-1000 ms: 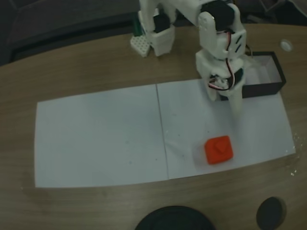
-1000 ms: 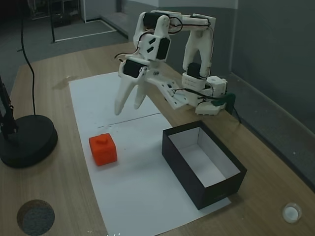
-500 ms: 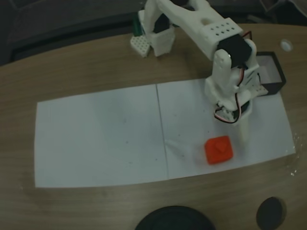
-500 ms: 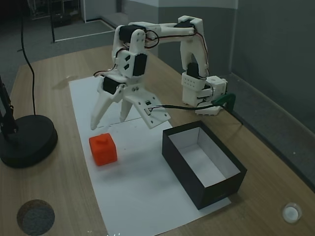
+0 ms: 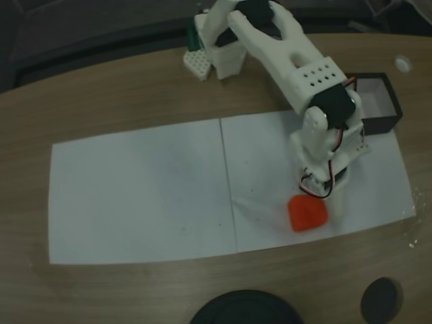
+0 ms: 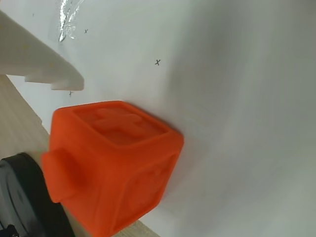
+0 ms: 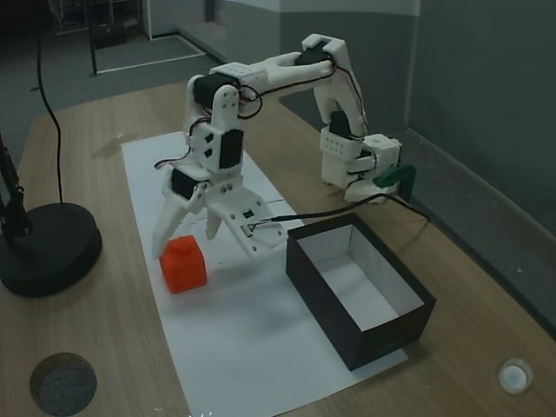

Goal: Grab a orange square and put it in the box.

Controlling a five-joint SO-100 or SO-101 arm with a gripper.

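Note:
The orange square [image 7: 182, 265] sits on white paper, a small orange-red cube with a bump on top. In a fixed view my gripper [image 7: 186, 241] is open and low, with one white finger at the cube's left edge and the other behind it. From above, the gripper [image 5: 321, 201] covers the upper right of the cube [image 5: 306, 214]. The wrist view has the cube [image 6: 113, 163] close up, with one finger [image 6: 39, 64] to its upper left, apart from it. The box [image 7: 326, 304], black outside and white inside, stands open to the right; the arm partly hides the box [image 5: 381, 123] from above.
Two white paper sheets [image 5: 135, 189] cover the wooden table. A large black disc [image 7: 48, 248] and a small dark disc [image 7: 62, 382] lie near the table's left side. A small white round thing [image 7: 514, 376] sits beyond the box. The arm's base [image 7: 360, 165] stands behind the box.
The arm has stretched out from near the box and come down over the cube, with its fingers spread. The cube and the box have stayed where they were.

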